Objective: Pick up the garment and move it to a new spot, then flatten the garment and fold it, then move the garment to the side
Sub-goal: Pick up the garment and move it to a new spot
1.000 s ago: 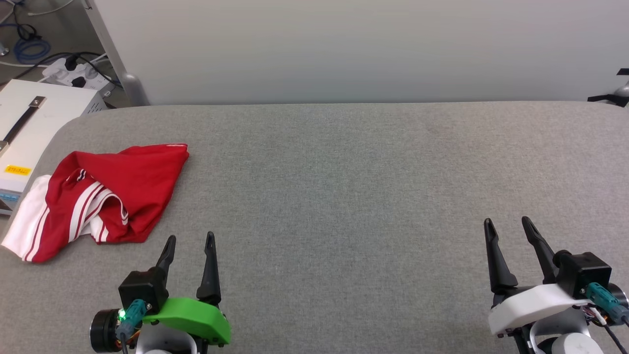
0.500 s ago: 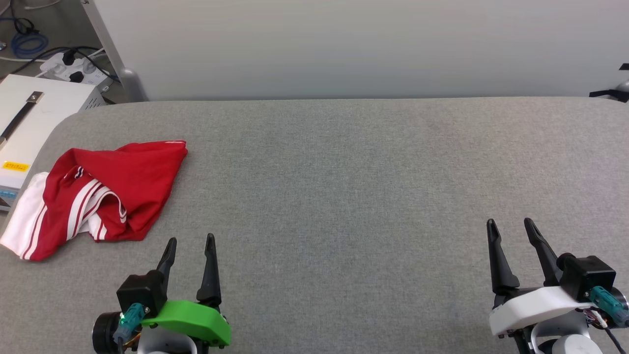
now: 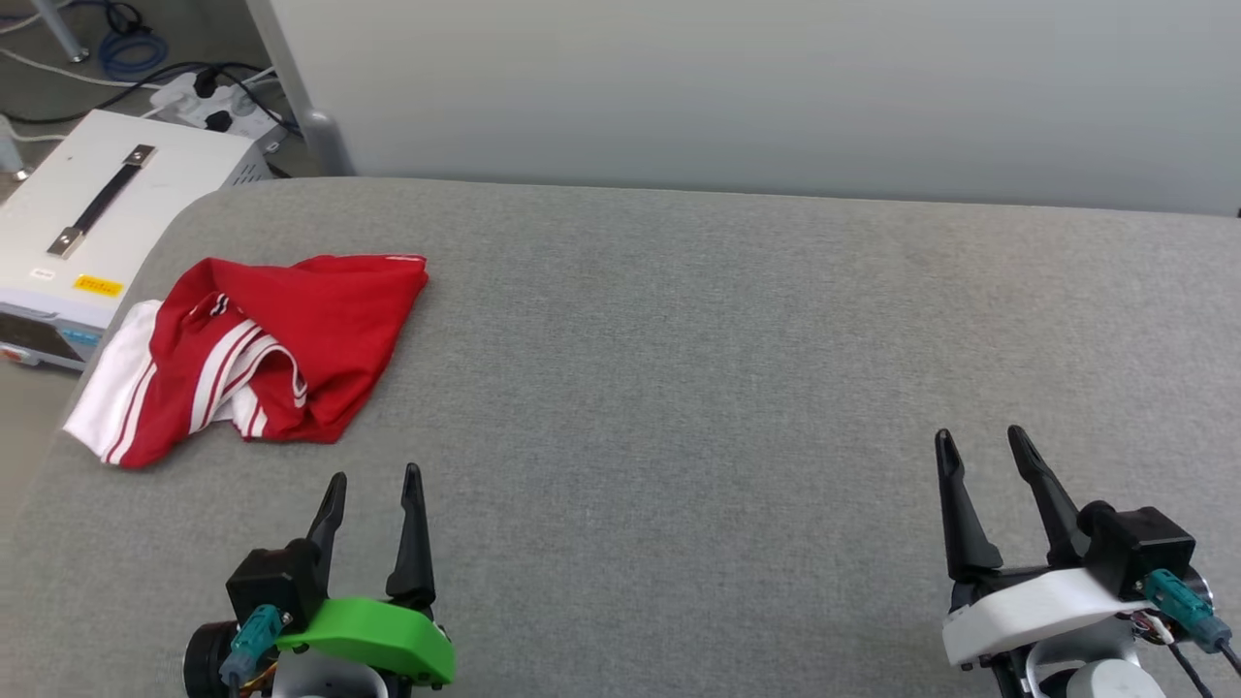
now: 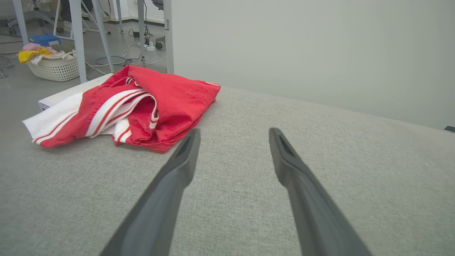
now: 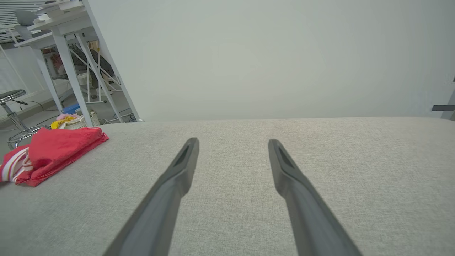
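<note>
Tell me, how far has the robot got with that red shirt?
Barely started, it seems. Done: nothing visible; the garment lies crumpled near the left end of the grey table. In hand: nothing; the left gripper and right gripper are open and empty, apart from the cloth. Left: picking it up, moving, flattening, folding, setting it aside.

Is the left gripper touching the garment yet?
No, the left gripper stands open, with a strip of bare grey table between its fingertips and the garment.
</note>
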{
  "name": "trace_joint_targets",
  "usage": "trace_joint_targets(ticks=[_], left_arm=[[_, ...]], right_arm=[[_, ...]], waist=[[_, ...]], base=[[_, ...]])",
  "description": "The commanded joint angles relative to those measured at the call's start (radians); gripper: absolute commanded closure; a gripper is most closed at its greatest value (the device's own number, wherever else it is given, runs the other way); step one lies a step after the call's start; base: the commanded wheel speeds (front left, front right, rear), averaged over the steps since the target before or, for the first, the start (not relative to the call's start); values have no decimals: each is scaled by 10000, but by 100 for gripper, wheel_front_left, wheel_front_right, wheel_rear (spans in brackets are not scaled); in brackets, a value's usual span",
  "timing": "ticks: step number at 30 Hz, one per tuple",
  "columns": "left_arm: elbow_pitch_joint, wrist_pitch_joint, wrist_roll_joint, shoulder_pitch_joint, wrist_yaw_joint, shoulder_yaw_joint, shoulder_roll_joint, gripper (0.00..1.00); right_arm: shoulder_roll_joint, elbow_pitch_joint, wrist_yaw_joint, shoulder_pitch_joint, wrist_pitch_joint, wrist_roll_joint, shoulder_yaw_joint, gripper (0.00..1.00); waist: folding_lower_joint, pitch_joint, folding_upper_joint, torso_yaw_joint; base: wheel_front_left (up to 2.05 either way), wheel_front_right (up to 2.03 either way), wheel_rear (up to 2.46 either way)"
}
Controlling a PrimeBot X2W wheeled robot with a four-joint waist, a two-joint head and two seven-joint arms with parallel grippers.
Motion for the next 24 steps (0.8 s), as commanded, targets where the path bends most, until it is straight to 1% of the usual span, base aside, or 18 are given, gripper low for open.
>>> trace_joint_targets(ticks=[1, 2, 3, 4, 10, 12, 14, 16, 20, 24], left_arm=[[62, -105, -62, -26, -40, 40, -36, 0], [69, -119, -66, -22, -44, 59, -36, 0], [81, -202, -87, -31, -65, 135, -37, 0], [71, -229, -97, -32, -70, 153, -38, 0], [52, -335, -148, -16, -154, 156, -40, 0], [24, -335, -168, 11, -202, 113, -40, 0], [-46, -335, -269, 66, -390, -65, -40, 0], [-50, -335, -234, 148, -483, -191, -40, 0], [-77, -335, -261, 265, -497, -300, -40, 0], [-124, -335, -208, 273, -533, -371, -40, 0]], right_arm=[[4, -29, -7, 118, -114, 42, 154, 0], [4, -27, -7, 126, -128, 44, 229, 0], [4, -83, -7, 191, -209, 133, 529, 0], [5, -105, -7, 205, -237, 158, 614, 0], [5, -82, -7, 224, -341, 260, 722, 0], [5, -70, -7, 237, -341, 254, 734, 0], [5, -82, -7, 257, -341, 241, 751, 0], [5, -146, -7, 247, -341, 251, 794, 0], [5, -276, -7, 233, -341, 286, 843, 0], [5, -256, -7, 265, -341, 251, 823, 0]], waist=[[0, -76, 0, 509], [0, -88, 0, 603], [0, -143, 0, 1276], [0, -154, 0, 1520], [0, -176, 0, 2659], [0, -200, 0, 2945], [0, -231, 0, 3294], [0, -247, 0, 3510], [0, -310, 0, 3932], [0, -351, 0, 4194]], base=[[0, 0, 0], [0, 0, 0], [0, 0, 0], [0, 0, 0], [0, 0, 0], [0, 0, 0], [0, 0, 0], [0, 0, 0], [0, 0, 0], [0, 0, 0]])
